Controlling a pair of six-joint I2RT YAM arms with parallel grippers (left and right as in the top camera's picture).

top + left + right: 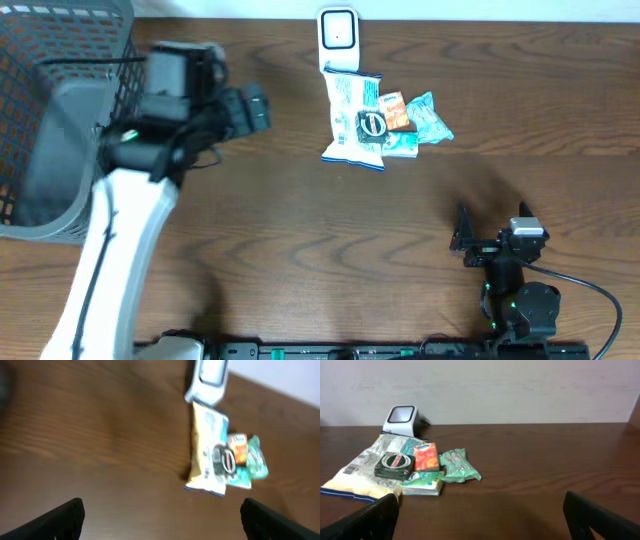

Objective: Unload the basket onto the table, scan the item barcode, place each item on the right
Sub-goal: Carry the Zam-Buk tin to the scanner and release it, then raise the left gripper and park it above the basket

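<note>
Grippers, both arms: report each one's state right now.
Left gripper: open, holding nothing.
Right gripper: open, holding nothing.

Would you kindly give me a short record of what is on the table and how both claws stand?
scanner: upright at the far edge of the table
pile: white bag with a dark packet, an orange packet and green packets on and beside it, right in front of the scanner
basket: grey mesh, left end
left claw: open, empty, near the basket
right claw: open, empty, apart from the pile
</note>
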